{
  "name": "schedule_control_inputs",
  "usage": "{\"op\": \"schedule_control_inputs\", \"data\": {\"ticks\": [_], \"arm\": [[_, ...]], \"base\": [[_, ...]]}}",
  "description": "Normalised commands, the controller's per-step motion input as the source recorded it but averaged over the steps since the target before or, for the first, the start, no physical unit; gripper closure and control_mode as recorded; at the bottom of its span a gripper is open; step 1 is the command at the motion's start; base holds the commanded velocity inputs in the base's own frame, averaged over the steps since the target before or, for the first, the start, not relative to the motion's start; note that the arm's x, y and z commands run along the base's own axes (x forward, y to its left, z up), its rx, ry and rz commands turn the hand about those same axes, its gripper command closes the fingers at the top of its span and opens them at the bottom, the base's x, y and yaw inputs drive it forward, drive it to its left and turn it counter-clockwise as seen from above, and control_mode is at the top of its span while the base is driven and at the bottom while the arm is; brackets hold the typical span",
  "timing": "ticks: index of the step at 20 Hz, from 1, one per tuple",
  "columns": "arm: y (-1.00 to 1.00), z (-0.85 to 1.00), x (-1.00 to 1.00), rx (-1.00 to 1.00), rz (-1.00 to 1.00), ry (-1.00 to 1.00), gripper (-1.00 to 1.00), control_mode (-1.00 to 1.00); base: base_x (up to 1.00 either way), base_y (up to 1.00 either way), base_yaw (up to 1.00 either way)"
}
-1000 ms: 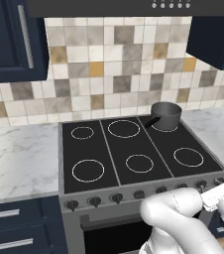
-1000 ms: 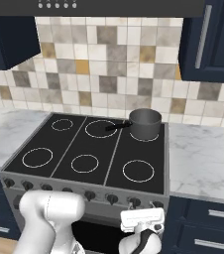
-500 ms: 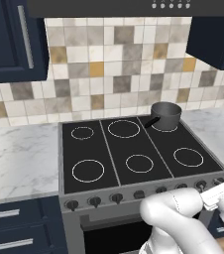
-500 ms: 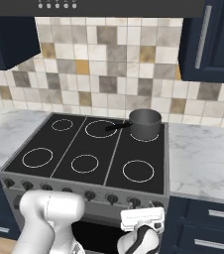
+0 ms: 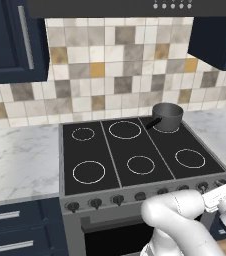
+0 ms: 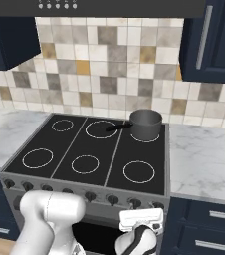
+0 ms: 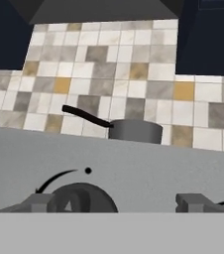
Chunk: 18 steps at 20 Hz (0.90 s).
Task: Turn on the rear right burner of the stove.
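Note:
The stove point(image 5: 120, 150) has a black glass top with six white rings and a grey front point(image 6: 69, 191) carrying a row of dark knobs. A dark grey saucepan point(image 5: 167, 116) point(image 6: 146, 124) point(image 7: 135, 132) stands on the rear right burner point(image 6: 145, 140), so only a sliver of its ring shows. My gripper point(image 7: 114, 203) is open, level with the grey front panel. One dark knob point(image 7: 82, 198) with a curved arrow mark sits just inside the left fingertip point(image 7: 34, 201). The hand's white block point(image 5: 219, 195) point(image 6: 142, 218) hovers at the right end of the knob row.
Marble counters point(image 5: 20, 155) point(image 6: 204, 159) flank the stove, with a tiled wall behind. Navy cabinets point(image 5: 10, 40) hang above and navy drawers point(image 6: 209, 229) sit below. The other burners carry nothing. My white arm point(image 6: 50, 214) bulks in front of the oven door.
The hand has edged very slightly up toward the knob row. The saucepan and everything on the stove stay put.

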Motion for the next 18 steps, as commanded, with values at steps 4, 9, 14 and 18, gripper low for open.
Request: {"op": "schedule_control_inputs", "data": {"ticks": [4,9,14,18], "arm": [[0.35,-0.14,-0.03,-0.11,0.11,0.08,1.0,-1.0],[0.67,-0.12,-0.13,-0.22,0.1,0.03,1.0,-1.0],[0.57,-0.25,0.04,-0.12,0.01,0.11,1.0,-1.0],[0.05,-0.28,0.47,-0.02,0.08,0.1,1.0,-1.0]], "base": [[0.0,0.0,0.0],[0.0,0.0,0.0],[0.0,0.0,0.0],[0.0,0.0,0.0]]}}
